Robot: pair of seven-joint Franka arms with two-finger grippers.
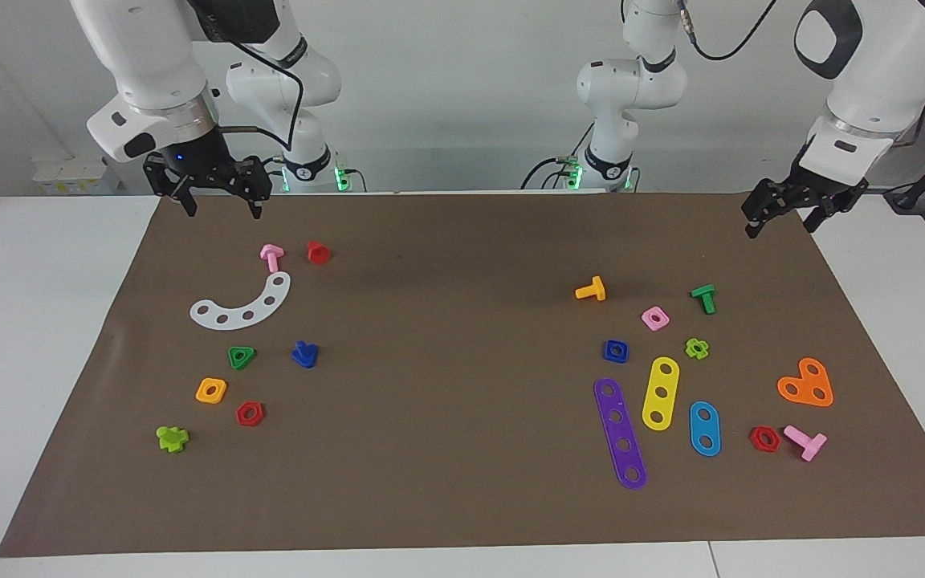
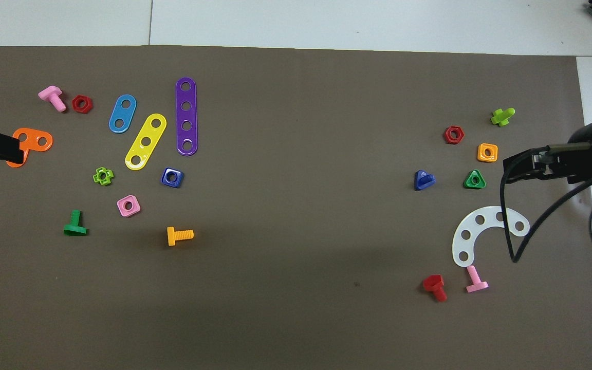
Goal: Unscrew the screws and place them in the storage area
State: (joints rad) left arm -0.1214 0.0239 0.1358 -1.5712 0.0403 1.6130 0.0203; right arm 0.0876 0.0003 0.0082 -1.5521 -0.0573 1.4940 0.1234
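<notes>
Resting spot of the screw: the dark-blue screw (image 1: pixel 304 354) lies on the brown mat (image 1: pixel 462 498) toward the right arm's end of the table, beside the green triangle nut (image 1: pixel 242 357) and farther from the robots than the white curved plate (image 1: pixel 242 307). No gripper touches it.
Storage area: it is plain brown mat with no mark, so its edges cannot be told.
Right gripper: the right gripper (image 1: pixel 222 209) hangs in the air over the side of the mat at the right arm's end. Its fingers are spread apart and hold nothing.
Left gripper: the left gripper (image 1: pixel 779 223) hangs over the side of the mat at the left arm's end, and this arm waits. Its fingers are released and empty.
Parts near the screw: an orange square nut (image 1: pixel 211 390), a red hexagon nut (image 1: pixel 250 413) and a light-green bolt (image 1: pixel 172 438) lie farther from the robots than the green triangle nut.
Parts at the left arm's end: a dark-blue square nut (image 1: pixel 615 350) lies just beside the purple strip (image 1: pixel 621 433) and the yellow strip (image 1: pixel 660 392). The orange bolt (image 1: pixel 591 290) and the green bolt (image 1: pixel 703 298) lie nearer to the robots than these strips. The orange heart plate (image 1: pixel 806 384) lies well apart from the screw.
</notes>
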